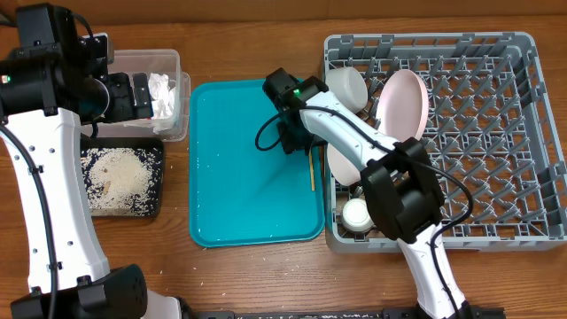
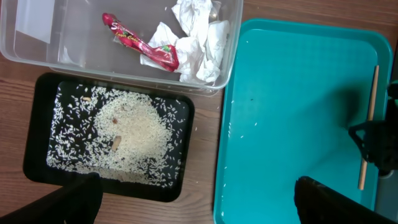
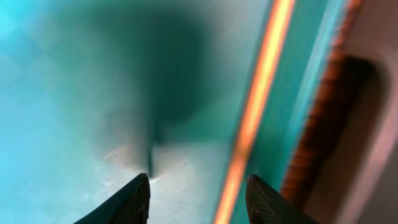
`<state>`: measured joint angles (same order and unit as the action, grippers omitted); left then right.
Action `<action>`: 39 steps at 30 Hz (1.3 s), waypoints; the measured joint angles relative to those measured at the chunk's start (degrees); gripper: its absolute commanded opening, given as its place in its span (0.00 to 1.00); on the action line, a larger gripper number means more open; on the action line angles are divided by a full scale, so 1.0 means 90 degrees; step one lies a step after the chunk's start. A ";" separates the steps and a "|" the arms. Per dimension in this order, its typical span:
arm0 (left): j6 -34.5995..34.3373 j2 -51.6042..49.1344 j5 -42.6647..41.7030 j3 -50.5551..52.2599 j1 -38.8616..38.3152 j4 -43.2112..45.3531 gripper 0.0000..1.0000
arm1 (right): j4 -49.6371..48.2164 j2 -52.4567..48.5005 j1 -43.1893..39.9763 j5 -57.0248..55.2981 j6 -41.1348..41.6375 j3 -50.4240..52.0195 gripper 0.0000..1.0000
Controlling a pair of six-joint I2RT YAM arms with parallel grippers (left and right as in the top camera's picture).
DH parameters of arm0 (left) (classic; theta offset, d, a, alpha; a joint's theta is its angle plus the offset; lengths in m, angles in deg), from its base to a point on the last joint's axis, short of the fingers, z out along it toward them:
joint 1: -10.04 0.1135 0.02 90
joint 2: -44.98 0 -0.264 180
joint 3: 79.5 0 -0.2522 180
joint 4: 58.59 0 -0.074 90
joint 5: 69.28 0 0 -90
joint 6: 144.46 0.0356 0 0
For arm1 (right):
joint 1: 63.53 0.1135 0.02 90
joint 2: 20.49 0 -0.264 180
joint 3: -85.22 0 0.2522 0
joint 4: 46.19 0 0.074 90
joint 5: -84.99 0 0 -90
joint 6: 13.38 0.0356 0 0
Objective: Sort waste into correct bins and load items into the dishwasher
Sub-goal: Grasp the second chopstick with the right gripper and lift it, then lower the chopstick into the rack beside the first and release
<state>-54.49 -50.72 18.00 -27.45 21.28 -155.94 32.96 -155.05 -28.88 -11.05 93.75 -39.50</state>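
Now centre the half-open, empty right gripper over the chopstick before you close; left gripper hangs wide, empty.

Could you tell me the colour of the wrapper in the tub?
Red; the wrapper shows best in the left wrist view.

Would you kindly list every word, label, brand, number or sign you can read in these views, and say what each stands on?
Nothing here is legible.
red snack wrapper, lying in the clear tub: pale print along it, too small and blurred to read.
white patch on the tub's wall: looks blank.
teal tray, black tray, dish rack: no markings visible.
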 measured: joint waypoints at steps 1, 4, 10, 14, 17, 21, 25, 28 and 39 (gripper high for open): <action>0.0000 0.0000 0.0000 0.0000 0.0000 0.0000 1.00 | 0.0015 -0.0036 0.0000 0.0092 -0.0015 0.0000 0.51; 0.0000 0.0000 0.0000 0.0000 0.0000 0.0000 1.00 | 0.0066 -0.0102 0.0000 0.0330 -0.0032 -0.0024 0.51; 0.0000 0.0000 0.0000 0.0000 0.0000 0.0000 1.00 | 0.0109 -0.0134 -0.0005 0.0537 -0.0070 -0.0053 0.40; 0.0000 0.0000 0.0000 0.0000 0.0000 0.0000 1.00 | 0.0138 -0.0141 -0.0005 0.0590 -0.0051 -0.0068 0.04; 0.0000 0.0000 0.0000 0.0000 0.0000 0.0000 1.00 | 0.0177 -0.0155 -0.0005 0.0619 -0.0087 -0.0117 0.04; 0.0000 0.0000 0.0000 0.0000 0.0000 -0.0002 1.00 | 0.0491 -0.0321 0.0007 0.0639 -0.0095 -0.0461 0.04; 0.0000 0.0000 0.0000 0.0000 0.0000 0.0000 1.00 | 0.1311 -0.0556 0.0075 0.0646 -0.0209 -0.1285 0.04; 0.0000 0.0000 0.0000 0.0000 0.0000 0.0000 1.00 | 0.2079 -0.0612 0.0160 0.0648 -0.0345 -0.2378 0.04; 0.0000 0.0000 0.0000 -0.0002 0.0000 0.0000 1.00 | 0.3509 0.0002 0.0027 0.0675 -0.0529 -0.5829 0.04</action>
<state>-54.49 -50.72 18.00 -27.47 21.28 -155.94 64.54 -155.03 -28.64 -4.97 88.98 -91.95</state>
